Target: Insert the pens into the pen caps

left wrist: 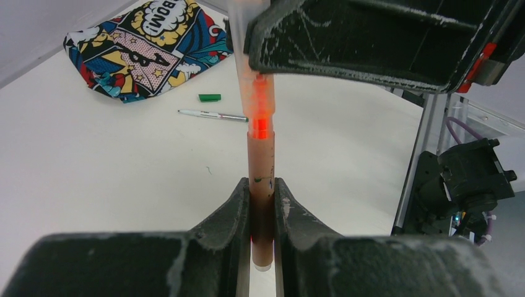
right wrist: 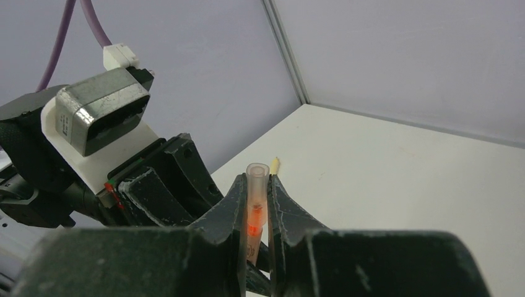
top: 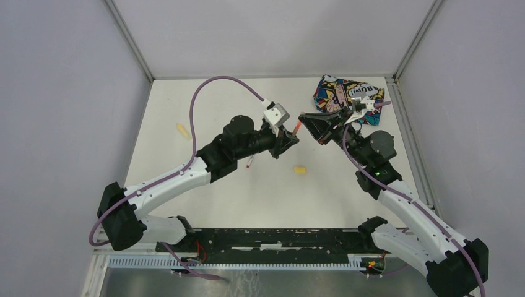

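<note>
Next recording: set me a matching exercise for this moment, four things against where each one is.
Things
1. comic-print fabric pouch
2. short green plastic cap
3. orange marker pen
4. stubby yellow plastic cap

Places
A. clamped between the left gripper and the right gripper, off the table
B. lying beside a thin whitish pen
C. at the far right corner of the table
D. lying alone on the near side of the grippers

Pairs: 1-C, 2-B, 3-A, 4-D
</note>
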Available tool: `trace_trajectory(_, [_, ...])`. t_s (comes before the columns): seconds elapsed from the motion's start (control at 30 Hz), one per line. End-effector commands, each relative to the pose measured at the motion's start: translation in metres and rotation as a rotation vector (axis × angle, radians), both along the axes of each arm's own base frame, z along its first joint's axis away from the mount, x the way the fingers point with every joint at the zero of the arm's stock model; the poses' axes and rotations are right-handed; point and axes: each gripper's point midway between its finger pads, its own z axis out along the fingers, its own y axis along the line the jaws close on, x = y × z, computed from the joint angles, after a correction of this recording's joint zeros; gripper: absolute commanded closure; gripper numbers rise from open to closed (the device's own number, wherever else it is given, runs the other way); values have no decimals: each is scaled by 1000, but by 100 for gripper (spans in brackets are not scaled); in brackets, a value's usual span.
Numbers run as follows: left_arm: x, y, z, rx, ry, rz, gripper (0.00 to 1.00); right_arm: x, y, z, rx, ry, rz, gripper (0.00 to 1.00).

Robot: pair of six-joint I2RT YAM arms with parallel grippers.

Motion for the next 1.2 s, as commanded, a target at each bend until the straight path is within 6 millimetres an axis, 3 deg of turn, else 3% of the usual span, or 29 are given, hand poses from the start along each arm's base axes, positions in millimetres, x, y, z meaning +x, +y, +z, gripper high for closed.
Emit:
trace_trajectory(0.0, [3, 1, 23, -24, -117, -4, 98, 1, 3, 3, -45, 6, 14, 100])
trace_trajectory(0.3, [4, 2, 24, -24, -119, 4, 98, 0, 7, -10, -59, 57, 39, 100])
trace_trajectory(0.63, [5, 3, 22, -20, -118, 13, 98, -6, 13, -29, -43, 105, 93, 76])
trace_trajectory(0.93, [5, 3, 23, -22, -120, 16, 98, -12, 17, -44, -54, 141, 132, 73])
trace_trajectory(1.17, [5, 4, 24, -24, -121, 18, 98, -10, 10, -32, -100, 83, 83, 57])
